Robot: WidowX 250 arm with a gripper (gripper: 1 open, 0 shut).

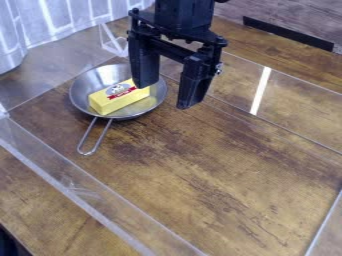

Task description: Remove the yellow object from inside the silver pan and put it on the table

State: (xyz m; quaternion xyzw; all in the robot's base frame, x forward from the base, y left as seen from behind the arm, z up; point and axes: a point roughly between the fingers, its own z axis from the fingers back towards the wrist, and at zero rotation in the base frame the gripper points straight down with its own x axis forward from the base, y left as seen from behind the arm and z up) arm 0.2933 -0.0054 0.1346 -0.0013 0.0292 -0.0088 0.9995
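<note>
The yellow object [118, 99], a small block with a white label and red marks, lies inside the silver pan [91, 86] at the left of the table [227, 170]. The pan's thin wire handle points toward the front. My gripper [166, 86] hangs pointing down over the pan's right rim, just right of the block. Its two dark fingers [191, 85] stand wide apart and open, with nothing between them.
A white curtain [54, 20] hangs at the back left. Transparent acrylic panels [80, 190] border the tabletop along the front and left. A bright reflection streak [261, 90] lies on the wood to the right of the gripper.
</note>
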